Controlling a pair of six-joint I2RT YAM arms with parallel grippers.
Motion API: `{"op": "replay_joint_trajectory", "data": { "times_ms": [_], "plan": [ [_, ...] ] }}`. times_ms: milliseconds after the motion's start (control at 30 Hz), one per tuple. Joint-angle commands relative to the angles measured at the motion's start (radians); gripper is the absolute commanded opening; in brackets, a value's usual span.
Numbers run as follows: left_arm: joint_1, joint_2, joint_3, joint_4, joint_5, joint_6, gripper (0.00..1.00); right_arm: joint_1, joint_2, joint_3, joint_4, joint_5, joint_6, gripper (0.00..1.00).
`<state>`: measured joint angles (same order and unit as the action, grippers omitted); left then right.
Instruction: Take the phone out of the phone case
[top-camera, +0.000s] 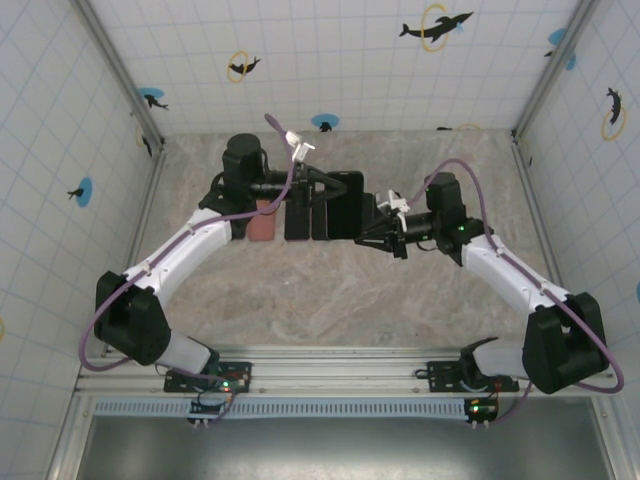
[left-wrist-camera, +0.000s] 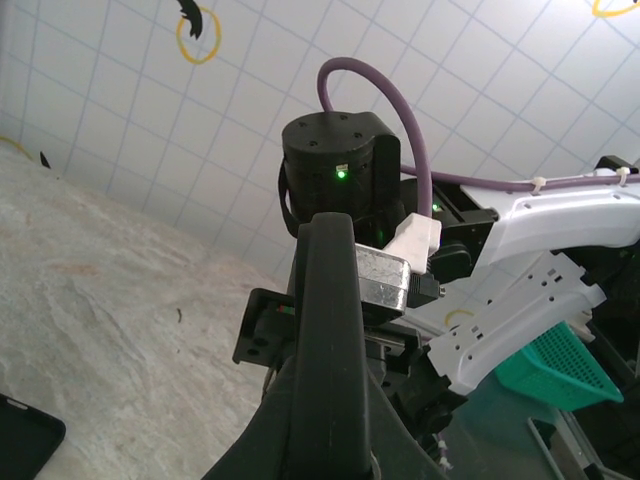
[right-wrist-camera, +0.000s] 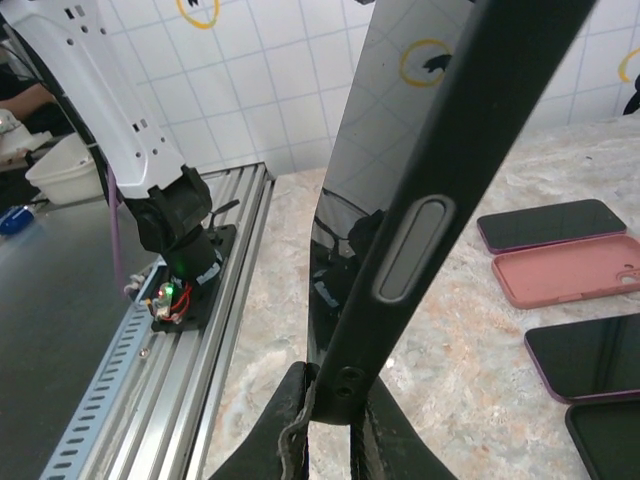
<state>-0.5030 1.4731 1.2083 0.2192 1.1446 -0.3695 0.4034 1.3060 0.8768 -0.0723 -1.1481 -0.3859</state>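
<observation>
A phone in a black phone case (top-camera: 346, 204) hangs in the air over the middle of the table, held between both arms. My left gripper (top-camera: 322, 190) is shut on its far-left end. In the left wrist view the case's thin black edge (left-wrist-camera: 330, 320) runs up between the fingers of that gripper (left-wrist-camera: 330, 400). My right gripper (top-camera: 373, 222) is shut on the near-right end. In the right wrist view, the right gripper (right-wrist-camera: 338, 400) clamps the bottom end, one finger on the glossy screen (right-wrist-camera: 365, 150), the other on the case back. The case edge (right-wrist-camera: 430, 230) carries a long side button.
A pink case (top-camera: 262, 226) and two dark phones (top-camera: 297, 220) lie on the stone-look table below the held phone. The right wrist view shows the pink case (right-wrist-camera: 575, 270) with dark phones (right-wrist-camera: 550, 222) around it. An aluminium rail (top-camera: 340, 362) runs along the near edge. A green basket (left-wrist-camera: 560, 365) stands beyond the table.
</observation>
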Motion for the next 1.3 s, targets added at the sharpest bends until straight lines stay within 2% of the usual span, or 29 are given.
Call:
{"op": "replay_joint_trajectory", "data": {
  "times_ms": [0, 233, 433, 633, 800, 967, 1100, 1267],
  "plan": [
    [0.006, -0.03, -0.005, 0.048, 0.034, -0.053, 0.0, 0.016, 0.012, 0.064, -0.085, 0.104, -0.132, 0.1],
    [0.006, -0.034, -0.019, 0.048, 0.038, -0.067, 0.0, 0.033, 0.012, 0.108, -0.192, 0.286, -0.237, 0.09],
    [0.002, -0.03, -0.019, 0.061, 0.046, -0.089, 0.0, 0.037, -0.006, 0.112, -0.173, 0.338, -0.252, 0.08],
    [-0.007, -0.018, -0.018, 0.071, 0.045, -0.096, 0.0, 0.034, -0.046, 0.071, -0.063, 0.309, -0.177, 0.08],
    [-0.009, -0.014, -0.011, 0.072, 0.027, -0.094, 0.0, 0.02, -0.067, 0.048, -0.017, 0.202, -0.123, 0.11],
    [-0.007, -0.018, 0.015, 0.024, -0.016, -0.025, 0.0, 0.012, -0.074, 0.052, -0.135, 0.219, -0.17, 0.19],
    [-0.008, -0.028, 0.04, -0.04, -0.041, 0.068, 0.0, 0.013, -0.082, 0.053, -0.246, 0.176, -0.213, 0.29],
    [-0.008, -0.016, 0.072, -0.091, -0.039, 0.137, 0.0, 0.018, -0.061, 0.076, -0.3, 0.102, -0.247, 0.33]
  ]
}}
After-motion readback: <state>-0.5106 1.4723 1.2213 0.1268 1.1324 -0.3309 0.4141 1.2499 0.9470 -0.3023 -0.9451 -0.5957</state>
